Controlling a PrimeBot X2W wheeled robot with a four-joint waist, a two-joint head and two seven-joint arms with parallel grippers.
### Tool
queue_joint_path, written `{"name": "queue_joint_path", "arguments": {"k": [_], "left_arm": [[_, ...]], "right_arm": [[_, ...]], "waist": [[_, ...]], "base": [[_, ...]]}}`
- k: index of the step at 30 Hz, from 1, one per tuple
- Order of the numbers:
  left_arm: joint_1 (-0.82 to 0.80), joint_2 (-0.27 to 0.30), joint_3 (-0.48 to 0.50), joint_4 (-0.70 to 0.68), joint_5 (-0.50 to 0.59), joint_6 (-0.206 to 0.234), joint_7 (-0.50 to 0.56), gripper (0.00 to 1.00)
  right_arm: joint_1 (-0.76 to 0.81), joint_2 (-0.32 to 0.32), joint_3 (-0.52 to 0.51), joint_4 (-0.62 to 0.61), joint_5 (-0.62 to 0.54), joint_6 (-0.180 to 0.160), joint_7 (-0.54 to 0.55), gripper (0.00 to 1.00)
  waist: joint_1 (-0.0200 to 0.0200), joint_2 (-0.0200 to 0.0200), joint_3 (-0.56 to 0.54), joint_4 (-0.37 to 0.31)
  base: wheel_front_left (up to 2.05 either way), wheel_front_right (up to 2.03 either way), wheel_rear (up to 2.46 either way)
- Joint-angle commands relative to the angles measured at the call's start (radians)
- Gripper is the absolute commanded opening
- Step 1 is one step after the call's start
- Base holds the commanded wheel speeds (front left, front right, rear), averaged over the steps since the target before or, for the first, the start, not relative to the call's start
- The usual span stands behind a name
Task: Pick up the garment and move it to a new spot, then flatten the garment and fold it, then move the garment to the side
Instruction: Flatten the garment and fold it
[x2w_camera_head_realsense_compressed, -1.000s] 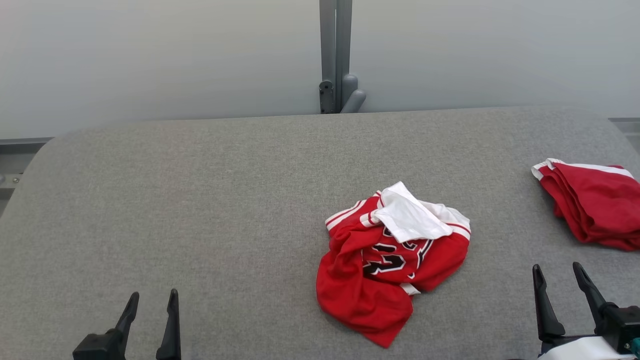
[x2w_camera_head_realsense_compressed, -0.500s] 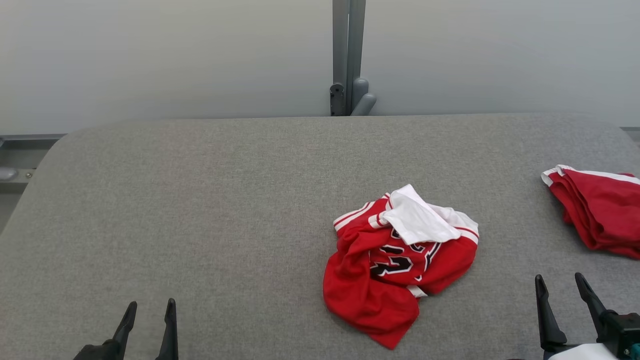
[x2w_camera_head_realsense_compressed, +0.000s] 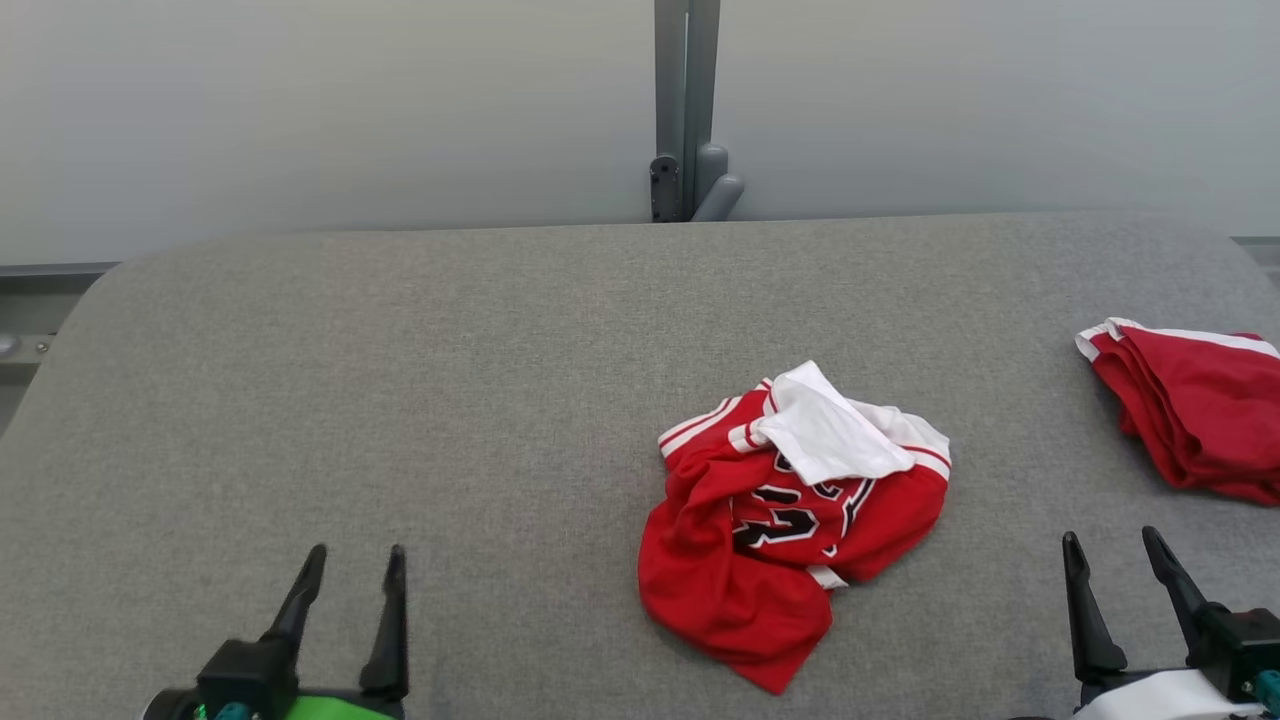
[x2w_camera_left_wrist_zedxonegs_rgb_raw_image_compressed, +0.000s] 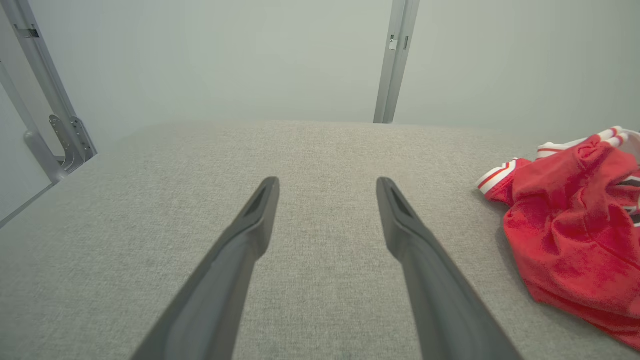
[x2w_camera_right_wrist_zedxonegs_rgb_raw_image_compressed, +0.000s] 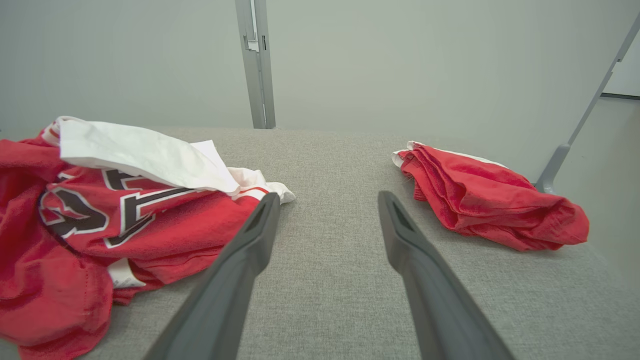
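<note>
In the last second the left gripper (x2w_camera_head_realsense_compressed: 357, 553) has come forward from the near edge at about 7 o'clock, so that more of its fingers and a green-sleeved forearm now show in the head view. The head camera swayed a little as well, which accounts for the whole scene sliding. The crumpled red garment (x2w_camera_head_realsense_compressed: 790, 530) has not shifted on the grey tabletop (x2w_camera_head_realsense_compressed: 400, 380). It lies at roughly 4 o'clock from the middle, numbers facing up and a white flap thrown over its far side. I judge the pick-up is only starting, with the reach begun and nothing yet touched.

The left gripper's jaws stand wide and empty. Its fingers point toward 12 o'clock, low over bare tabletop, though how close to the surface is hard to tell. The garment (x2w_camera_left_wrist_zedxonegs_rgb_raw_image_compressed: 565, 235) lies off to its 2 o'clock. The right gripper (x2w_camera_head_realsense_compressed: 1111, 535) waits at 4 o'clock, also spread wide and empty, between the garment (x2w_camera_right_wrist_zedxonegs_rgb_raw_image_compressed: 125, 210) and a folded red pile (x2w_camera_head_realsense_compressed: 1185, 410) at 3 o'clock.
</note>
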Motion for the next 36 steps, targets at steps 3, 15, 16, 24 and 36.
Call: {"name": "queue_joint_path", "arguments": {"k": [3, 15, 16, 24, 36], "left_arm": [[-0.072, -0.015, -0.09, -0.027, 0.037, -0.007, -0.003, 1.0], [-0.363, 0.027, -0.561, -0.064, 0.038, -0.007, 0.186, 1.0], [-0.394, 0.04, -0.596, -0.05, 0.039, -0.007, 0.217, 1.0], [-0.599, 0.083, -0.758, 0.084, -0.014, -0.007, 0.391, 1.0], [-0.69, 0.102, -0.754, 0.197, -0.024, 0.016, 0.463, 0.85]], "right_arm": [[-0.03, -0.002, 0.009, -0.015, 0.005, 0.0, 0.0, 1.0], [-0.089, 0.035, 0.043, -0.038, 0.021, 0.0, 0.0, 1.0], [-0.093, 0.038, 0.048, -0.039, 0.023, 0.0, 0.0, 1.0], [-0.125, 0.055, 0.043, -0.043, 0.035, 0.0, 0.0, 1.0], [-0.132, 0.062, 0.03, -0.043, 0.033, 0.0, 0.0, 1.0]], "waist": [[0.0, 0.0, 0.016, -0.032], [0.0, 0.0, 0.069, -0.176], [0.0, 0.0, 0.078, -0.19], [0.0, 0.0, 0.129, -0.272], [0.0, 0.0, 0.156, -0.286]], "base": [[0.0, 0.0, 0.0], [0.0, 0.0, 0.0], [0.0, 0.0, 0.0], [0.0, 0.0, 0.0], [0.0, 0.0, 0.0]]}}
